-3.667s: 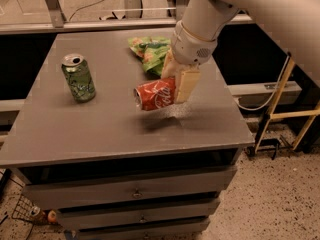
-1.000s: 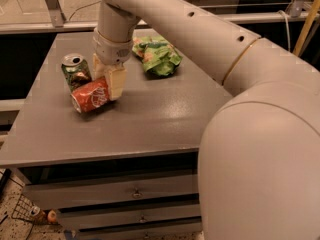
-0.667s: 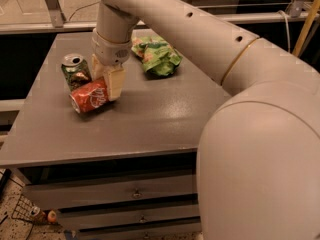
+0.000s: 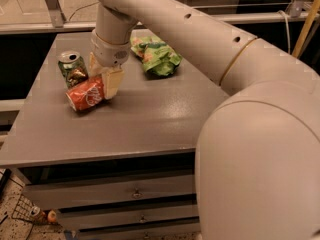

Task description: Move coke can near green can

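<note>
My hand (image 4: 103, 85) is at the left part of the desk (image 4: 150, 114), opening at the right end of the coke can (image 4: 85, 94). The can is on its side, tilted a little, with its silver top pointing out toward the desk's left edge. It is low down, and I cannot tell whether its underside touches the desk.

The green can (image 4: 72, 69) stands upright just behind the coke can, toward the far left corner. The two are just beside each other, and from this view I cannot tell whether they touch. I judge the carrying part of the task done, since the coke can is already near the green can. What is left, as I read it, is to finish letting go and lift my hand away.

The main risk I see is the green can itself. It stands close behind my fingers, so a careless release or a sideways pull could knock it over. The coke can is on its side and may roll once I free it, perhaps toward the left edge.

A wrinkled green snack bag (image 4: 156, 57) lies further right near the back of the desk, well apart from both cans and out of my way. My own arm (image 4: 200, 39) crosses over the right side of the desk.
</note>
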You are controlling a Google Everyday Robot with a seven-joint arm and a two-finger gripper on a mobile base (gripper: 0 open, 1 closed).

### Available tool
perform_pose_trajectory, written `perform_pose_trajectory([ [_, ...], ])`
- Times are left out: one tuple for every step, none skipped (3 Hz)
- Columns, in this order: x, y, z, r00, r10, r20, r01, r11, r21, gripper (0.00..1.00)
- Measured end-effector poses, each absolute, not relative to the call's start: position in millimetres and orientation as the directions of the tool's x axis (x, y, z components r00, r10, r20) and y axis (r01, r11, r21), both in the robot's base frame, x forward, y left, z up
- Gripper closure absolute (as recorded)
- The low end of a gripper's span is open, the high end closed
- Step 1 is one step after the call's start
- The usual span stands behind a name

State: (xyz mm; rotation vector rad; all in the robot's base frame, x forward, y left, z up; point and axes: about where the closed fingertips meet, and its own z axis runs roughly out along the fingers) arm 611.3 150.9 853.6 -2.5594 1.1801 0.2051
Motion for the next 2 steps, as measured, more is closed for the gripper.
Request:
perform_pose_trajectory([
  [614, 146, 857, 0.65, -0.712, -0.266, -0.76, -0.607, -0.231, 0.0],
  [625, 112, 874, 0.624, -0.731, -0.277, -0.781, -0.573, -0.247, 0.0],
])
